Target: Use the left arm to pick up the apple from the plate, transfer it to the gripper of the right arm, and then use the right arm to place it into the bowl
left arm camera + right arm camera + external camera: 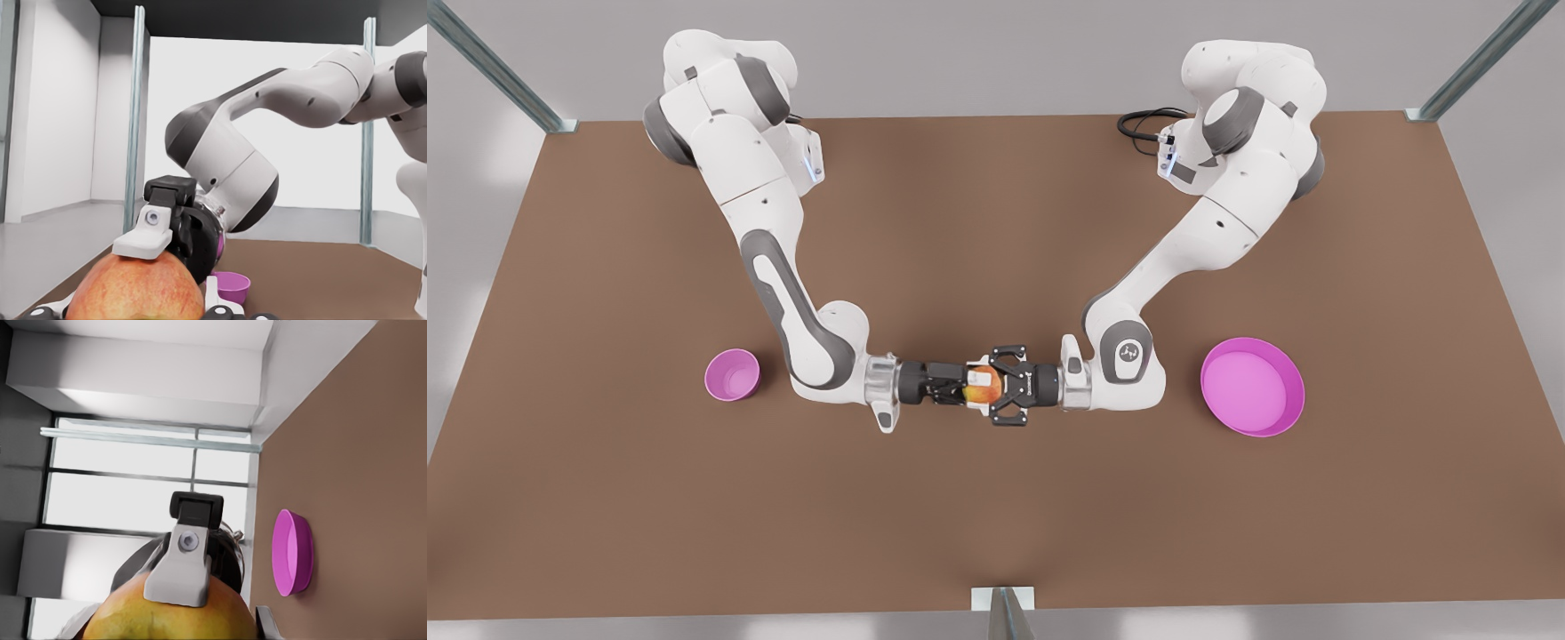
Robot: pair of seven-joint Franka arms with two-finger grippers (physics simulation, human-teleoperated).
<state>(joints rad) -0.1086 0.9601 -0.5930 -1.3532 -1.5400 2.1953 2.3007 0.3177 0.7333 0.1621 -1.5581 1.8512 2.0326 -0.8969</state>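
The apple [983, 387], yellow with a red blush, hangs above the middle of the table between both grippers. My right gripper [975, 388], on the arm with the silver wrist collar, comes in from the front view's left and is shut on the apple. One of its white fingertips [142, 241] presses on the fruit [133, 293]. My left gripper [997, 387] faces it from the front view's right, its black linkage fingers spread open wider than the apple [170, 617]. The bowl [732, 374] stands at the front view's left. The plate [1252, 387] lies at the right with nothing on it.
The brown table [996, 533] runs well past both dishes. Metal frame posts [1000, 613] stand at its corners and at the middle of its near edge. A black cable [1143, 124] loops beside the left arm's base.
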